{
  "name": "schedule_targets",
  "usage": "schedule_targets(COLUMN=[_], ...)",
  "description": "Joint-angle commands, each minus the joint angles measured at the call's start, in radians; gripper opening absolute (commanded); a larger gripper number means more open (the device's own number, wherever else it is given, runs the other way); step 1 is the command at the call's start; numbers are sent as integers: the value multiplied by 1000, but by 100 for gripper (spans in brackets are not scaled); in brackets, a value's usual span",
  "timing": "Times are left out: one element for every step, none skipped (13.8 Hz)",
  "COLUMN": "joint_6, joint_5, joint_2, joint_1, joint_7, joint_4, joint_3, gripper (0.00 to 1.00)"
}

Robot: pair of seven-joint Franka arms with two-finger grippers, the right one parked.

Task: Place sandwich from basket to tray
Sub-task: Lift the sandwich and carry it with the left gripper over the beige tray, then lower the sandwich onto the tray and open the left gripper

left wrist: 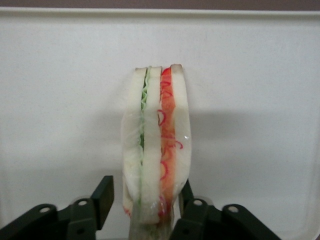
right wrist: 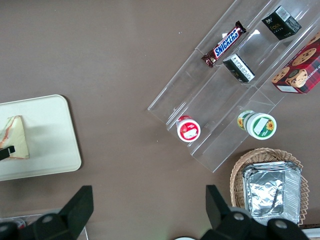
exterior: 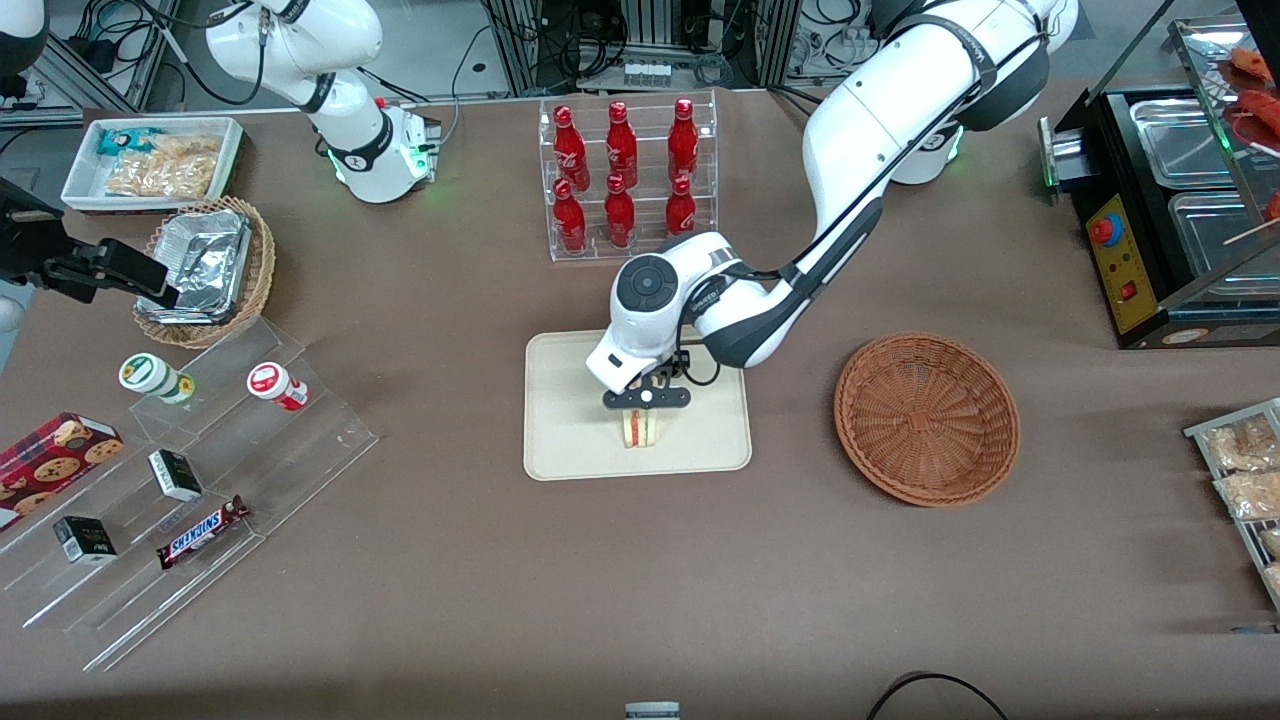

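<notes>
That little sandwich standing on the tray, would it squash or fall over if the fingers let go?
Probably squashy: the sandwich is soft pale bread, and it seems wrapped in clear film, so maybe a bit slippery. It stands on a narrow edge on the tray, so it may tip. The gripper sits just above it, fingers open beside it.
</notes>
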Motion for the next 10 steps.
schedule_targets(joint_6=[-20,-50,-84,-107,-127,-158,-204,-257,-317,-374], joint_5=[15,13,12,12,10,7,-4,-23,-39,-44], joint_2=[-42,-68,-100,-133,-169,-208,-251,-289,-329,-363], joint_1=[27,35,36,55,90,113,136,163,185,209], joint_7=[-49,-66,-78,-90,-101,-107,-115,-118,-115,-104], joint_4=[13,14,14,13,10,9,6,5,5,5], joint_3=[-2,-2,-2,0,-3,-3,-3,-5,-3,-3], gripper=[99,99,99,99,99,99,99,99,99,99])
